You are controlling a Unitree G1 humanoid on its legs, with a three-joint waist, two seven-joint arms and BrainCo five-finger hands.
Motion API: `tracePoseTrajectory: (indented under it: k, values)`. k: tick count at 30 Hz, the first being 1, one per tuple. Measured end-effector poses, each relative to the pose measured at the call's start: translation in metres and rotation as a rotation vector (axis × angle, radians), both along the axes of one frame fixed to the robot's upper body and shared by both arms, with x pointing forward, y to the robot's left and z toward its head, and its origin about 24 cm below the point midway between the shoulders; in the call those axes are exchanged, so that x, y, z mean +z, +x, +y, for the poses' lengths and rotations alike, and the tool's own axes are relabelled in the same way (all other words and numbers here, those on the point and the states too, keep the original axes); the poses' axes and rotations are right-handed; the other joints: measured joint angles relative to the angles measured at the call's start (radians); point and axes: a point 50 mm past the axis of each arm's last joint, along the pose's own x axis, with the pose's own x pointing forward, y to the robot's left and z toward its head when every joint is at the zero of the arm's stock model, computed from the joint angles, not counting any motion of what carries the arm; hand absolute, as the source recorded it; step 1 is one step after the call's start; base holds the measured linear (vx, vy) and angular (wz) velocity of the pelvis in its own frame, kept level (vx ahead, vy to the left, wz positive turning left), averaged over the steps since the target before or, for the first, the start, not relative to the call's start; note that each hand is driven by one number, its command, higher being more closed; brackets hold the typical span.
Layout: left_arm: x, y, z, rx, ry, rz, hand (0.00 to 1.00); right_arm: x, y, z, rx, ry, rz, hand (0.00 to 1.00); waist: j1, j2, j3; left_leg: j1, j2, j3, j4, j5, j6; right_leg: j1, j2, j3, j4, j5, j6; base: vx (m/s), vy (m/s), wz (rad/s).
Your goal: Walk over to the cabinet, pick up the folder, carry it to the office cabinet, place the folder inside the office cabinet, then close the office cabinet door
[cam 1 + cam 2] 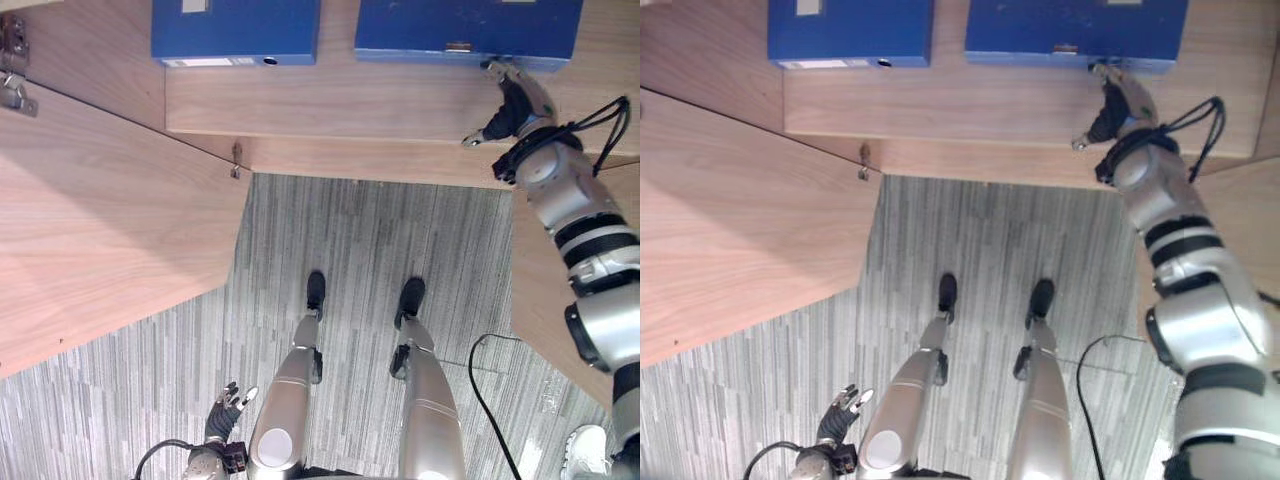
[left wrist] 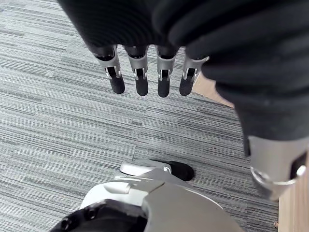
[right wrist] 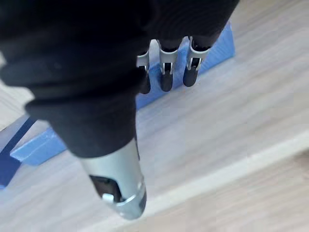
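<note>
Blue rectangular folder (image 1: 468, 25) lies flat on the pale wooden cabinet shelf (image 1: 350, 100); the right hand (image 1: 515, 100), fingers straight and empty, is at its near edge. Best grip squarely there; left hand (image 1: 228, 408) hangs relaxed

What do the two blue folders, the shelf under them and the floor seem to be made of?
Left folder and right folder: probably plastic-covered board; even blue, smooth faces. Shelf: wood or wood-look laminate; pale grain, matte. Floor: likely carpet; grey streaks, no shine.
</note>
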Motion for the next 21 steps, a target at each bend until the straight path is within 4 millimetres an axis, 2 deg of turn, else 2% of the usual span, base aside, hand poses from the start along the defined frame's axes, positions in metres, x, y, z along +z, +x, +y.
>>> tracePoseTrajectory:
  k: [3,11,14,18,20,21]
  values:
    - [-0.002,-0.002,0.001,0.007,0.005,0.011,0.00,-0.011,0.000,0.007,0.024,0.005,0.001,0.00,-0.016,0.000,0.000,0.006,0.001,0.006,0.000,0.000,0.000,0.004,0.002,0.004,-0.004,0.005,-0.001,0.03,-0.001,-0.06]
    - [-0.005,0.000,0.002,0.017,0.011,0.029,0.00,-0.036,0.001,0.017,0.035,0.012,0.041,0.00,-0.022,-0.003,0.002,0.033,0.005,0.019,-0.001,-0.001,0.001,0.037,0.009,0.011,-0.034,0.012,0.000,0.03,0.008,-0.05]
    - [-0.005,0.000,0.003,0.023,0.015,0.033,0.00,-0.055,0.000,0.026,0.056,0.017,0.075,0.00,-0.026,-0.007,0.005,0.060,0.013,0.025,-0.002,-0.005,-0.002,0.070,0.020,0.013,-0.052,0.023,-0.001,0.05,0.008,-0.09]
    - [-0.007,0.000,0.003,0.026,0.017,0.047,0.00,-0.104,-0.005,0.043,0.090,0.098,0.187,0.00,-0.036,-0.015,0.005,0.130,0.021,0.035,0.003,-0.022,-0.002,0.144,0.032,0.021,-0.071,0.018,0.003,0.06,0.018,-0.09]
    - [-0.008,0.001,0.004,0.031,0.019,0.054,0.00,-0.140,-0.011,0.055,0.101,0.138,0.297,0.00,-0.038,-0.025,0.009,0.169,0.024,0.051,0.011,-0.036,-0.003,0.185,0.037,0.035,-0.082,0.019,0.003,0.06,0.035,-0.16]
    - [-0.008,0.003,0.005,0.027,0.025,0.053,0.00,-0.175,-0.021,0.060,0.087,0.172,0.410,0.00,-0.039,-0.027,0.010,0.185,0.026,0.052,0.037,-0.056,-0.006,0.217,0.039,0.036,-0.087,0.018,0.004,0.07,0.055,-0.06]
